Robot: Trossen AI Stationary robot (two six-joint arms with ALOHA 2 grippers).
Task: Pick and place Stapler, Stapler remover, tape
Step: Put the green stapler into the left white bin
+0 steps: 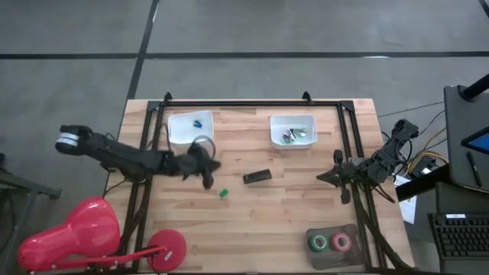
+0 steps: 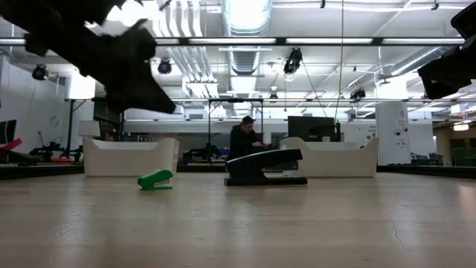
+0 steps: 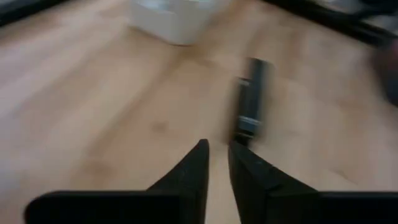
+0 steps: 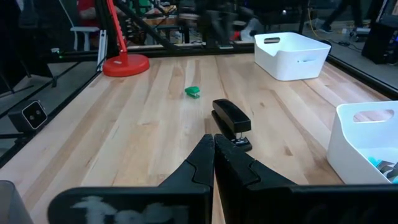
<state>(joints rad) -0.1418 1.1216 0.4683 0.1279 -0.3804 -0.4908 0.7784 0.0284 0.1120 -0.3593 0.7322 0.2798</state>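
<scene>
Black stapler [image 1: 257, 176] mid-bench looks rigid, fairly heavy; grip across its narrow body. Left gripper [image 1: 208, 172] jaws nearly closed, empty; right gripper [image 1: 324, 177] likewise.

My left gripper [image 1: 208, 173] hangs above the table's left half, fingers nearly closed and empty. My right gripper [image 1: 327, 176] waits at the right edge, fingers together.

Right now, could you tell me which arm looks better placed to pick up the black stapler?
Probably the left. The left gripper hangs over the table just beside the stapler, which lies directly ahead of it. The right gripper waits farther off, near the table's right rail.
</scene>
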